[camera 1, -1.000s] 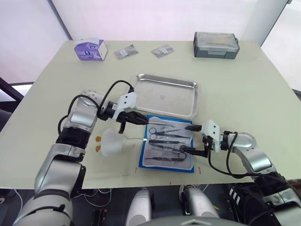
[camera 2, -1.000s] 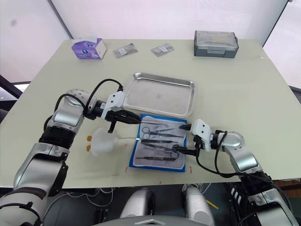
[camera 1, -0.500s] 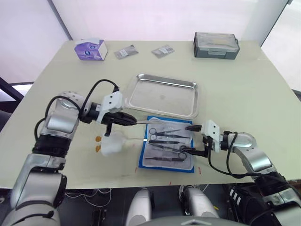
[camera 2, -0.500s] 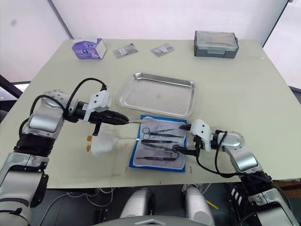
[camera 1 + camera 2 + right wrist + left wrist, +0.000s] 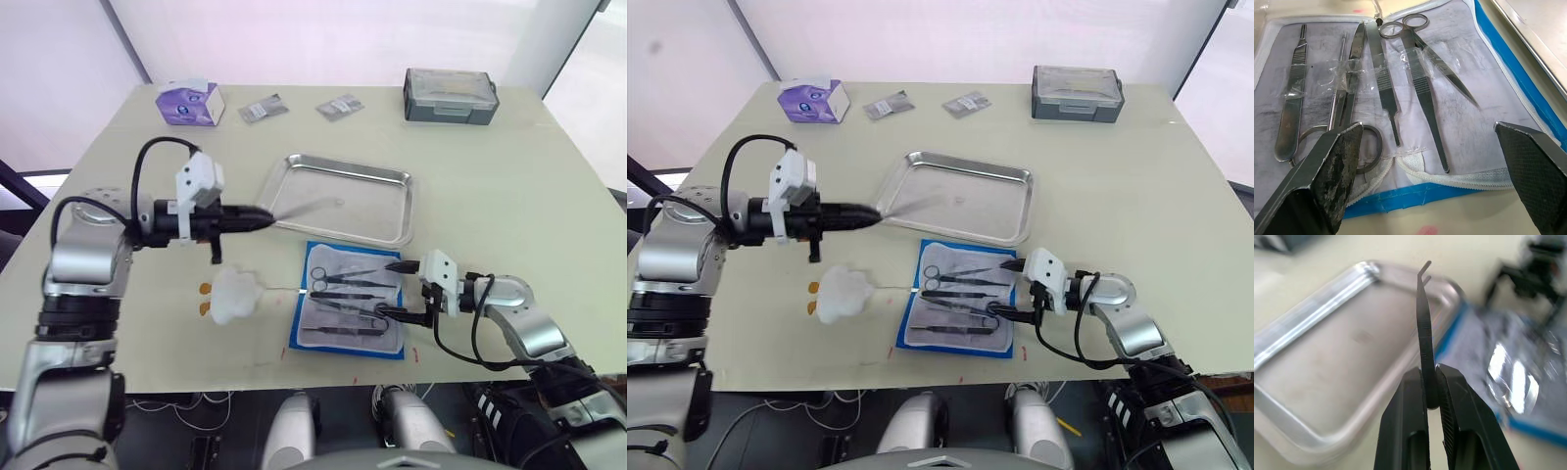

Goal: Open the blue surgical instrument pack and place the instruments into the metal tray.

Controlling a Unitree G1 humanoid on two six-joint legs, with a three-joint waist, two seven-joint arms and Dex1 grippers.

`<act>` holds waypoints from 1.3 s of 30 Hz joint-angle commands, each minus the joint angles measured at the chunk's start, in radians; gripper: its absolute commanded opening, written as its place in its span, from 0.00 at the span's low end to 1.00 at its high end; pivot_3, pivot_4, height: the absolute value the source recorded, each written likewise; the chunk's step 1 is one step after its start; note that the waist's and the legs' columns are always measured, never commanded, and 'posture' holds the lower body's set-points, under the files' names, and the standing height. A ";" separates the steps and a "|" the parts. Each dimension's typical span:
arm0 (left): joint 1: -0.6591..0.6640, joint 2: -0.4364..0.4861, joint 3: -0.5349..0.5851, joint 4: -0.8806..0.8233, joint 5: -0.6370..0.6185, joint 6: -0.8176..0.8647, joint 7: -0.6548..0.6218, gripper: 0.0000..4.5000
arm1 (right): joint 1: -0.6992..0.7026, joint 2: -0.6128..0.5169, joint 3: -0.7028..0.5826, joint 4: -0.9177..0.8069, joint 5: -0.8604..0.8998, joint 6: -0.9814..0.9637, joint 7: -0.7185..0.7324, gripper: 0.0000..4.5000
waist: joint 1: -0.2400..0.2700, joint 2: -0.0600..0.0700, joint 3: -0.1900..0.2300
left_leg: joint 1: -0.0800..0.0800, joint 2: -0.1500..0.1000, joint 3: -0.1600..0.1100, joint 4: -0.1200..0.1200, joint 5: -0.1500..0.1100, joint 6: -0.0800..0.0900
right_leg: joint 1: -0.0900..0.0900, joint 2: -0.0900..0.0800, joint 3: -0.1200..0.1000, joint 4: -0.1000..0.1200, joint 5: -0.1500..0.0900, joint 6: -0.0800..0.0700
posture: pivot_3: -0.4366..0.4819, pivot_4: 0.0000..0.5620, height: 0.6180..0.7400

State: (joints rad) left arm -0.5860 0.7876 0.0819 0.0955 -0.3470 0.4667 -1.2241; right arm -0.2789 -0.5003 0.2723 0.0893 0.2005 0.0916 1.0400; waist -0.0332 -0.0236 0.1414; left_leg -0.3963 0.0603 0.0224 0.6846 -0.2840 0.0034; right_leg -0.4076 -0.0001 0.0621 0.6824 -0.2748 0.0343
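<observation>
Left gripper (image 5: 257,214), clamped on tweezers (image 5: 1423,335) pointing frame-right, sits mid-left just beside the tray (image 5: 382,233); right gripper (image 5: 390,289) gapes over pack (image 5: 302,338).

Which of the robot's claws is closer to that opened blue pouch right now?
The right. The right gripper sits open at the blue pouch's edge, fingers straddling it. The left gripper is off beside the metal tray, shut on tweezers.

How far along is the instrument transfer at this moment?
Done: the blue surgical instrument pack lies open. In hand: the left gripper holds tweezers over the empty metal tray. Left: scissors and other tools stay taped inside; the right gripper waits open.
</observation>
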 commanded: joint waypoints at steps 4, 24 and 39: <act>-0.039 -0.099 0.033 -0.083 0.051 0.155 0.370 0.01 | 0.049 -0.016 0.076 0.079 -0.088 0.048 -0.002 1.00 | -0.001 0.000 0.000 | 0.000 0.000 -0.001 0.000 0.000 0.000 | 0.000 0.000 0.000 0.000 0.000 0.000 | 0.48 0.27 0.93; -0.095 -0.482 -0.065 0.011 0.268 0.299 1.020 0.01 | 0.050 -0.013 0.071 0.084 -0.085 0.042 -0.010 1.00 | 0.001 -0.002 -0.002 | 0.004 -0.001 -0.002 -0.001 0.000 0.000 | 0.005 -0.001 0.000 -0.002 0.000 0.000 | 0.48 0.27 0.93; -0.192 -0.463 -0.088 0.219 0.323 0.323 1.034 0.01 | 0.054 -0.010 0.070 0.080 -0.085 0.043 -0.018 1.00 | 0.001 -0.002 -0.002 | 0.004 -0.001 -0.001 -0.001 0.000 0.000 | 0.005 -0.001 -0.001 -0.002 0.000 0.000 | 0.48 0.27 0.93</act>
State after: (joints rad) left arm -0.7521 0.3217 -0.0087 0.3257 -0.0314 0.7941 -0.1890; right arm -0.2786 -0.5019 0.2749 0.0957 0.2006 0.0910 1.0362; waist -0.0327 -0.0256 0.1392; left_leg -0.3920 0.0594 0.0212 0.6836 -0.2839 0.0030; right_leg -0.4021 -0.0011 0.0610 0.6801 -0.2745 0.0345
